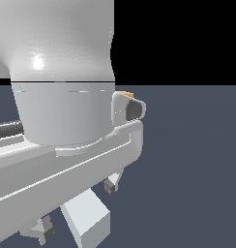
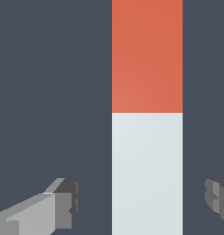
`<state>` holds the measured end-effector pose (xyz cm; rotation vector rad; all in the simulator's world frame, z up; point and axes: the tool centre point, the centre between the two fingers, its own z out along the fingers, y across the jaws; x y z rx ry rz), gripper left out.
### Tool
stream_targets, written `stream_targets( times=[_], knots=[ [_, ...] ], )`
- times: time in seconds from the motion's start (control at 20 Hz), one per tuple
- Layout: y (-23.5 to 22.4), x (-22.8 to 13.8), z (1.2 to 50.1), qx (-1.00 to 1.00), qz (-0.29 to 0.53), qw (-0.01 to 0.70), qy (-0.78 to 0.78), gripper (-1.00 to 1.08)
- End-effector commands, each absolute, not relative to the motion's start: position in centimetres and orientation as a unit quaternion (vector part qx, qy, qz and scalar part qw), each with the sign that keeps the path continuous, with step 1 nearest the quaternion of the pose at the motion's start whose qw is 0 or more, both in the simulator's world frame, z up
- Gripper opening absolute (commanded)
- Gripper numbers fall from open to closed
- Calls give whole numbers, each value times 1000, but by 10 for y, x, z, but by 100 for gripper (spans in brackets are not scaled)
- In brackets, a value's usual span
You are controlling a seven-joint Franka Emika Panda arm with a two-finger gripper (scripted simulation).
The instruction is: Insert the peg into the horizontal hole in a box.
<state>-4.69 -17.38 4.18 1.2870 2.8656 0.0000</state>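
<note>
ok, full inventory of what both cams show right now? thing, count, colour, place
long square-sectioned peg: 1, red-orange end part and white/light grey part, lying on the floor between the two fingers in the wrist view, untouched; its grey end shows low in the exterior view.
tan-orange box: 1, only a small sliver visible, behind the arm in the exterior view; its hole is hidden.
dark blue-grey floor: 1, under everything.
robot arm link: 1, white and grey, fills the exterior view's left.
gripper: 1, grey fingers spread wide on either side of the peg, gaps both sides, open.
</note>
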Motion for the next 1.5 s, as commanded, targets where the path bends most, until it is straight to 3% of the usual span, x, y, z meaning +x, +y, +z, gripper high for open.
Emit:
stream_targets(
  times=[0.0, 0.3, 0.35, 1.45],
  knots=[
    [-174, -47, 30, 409, 0, 0, 912, 100],
    [-174, -46, 20, 409, 0, 0, 913, 100],
    [-174, -46, 20, 409, 0, 0, 913, -100],
    [-148, -49, 25, 439, 0, 0, 899, -100]
  ],
)
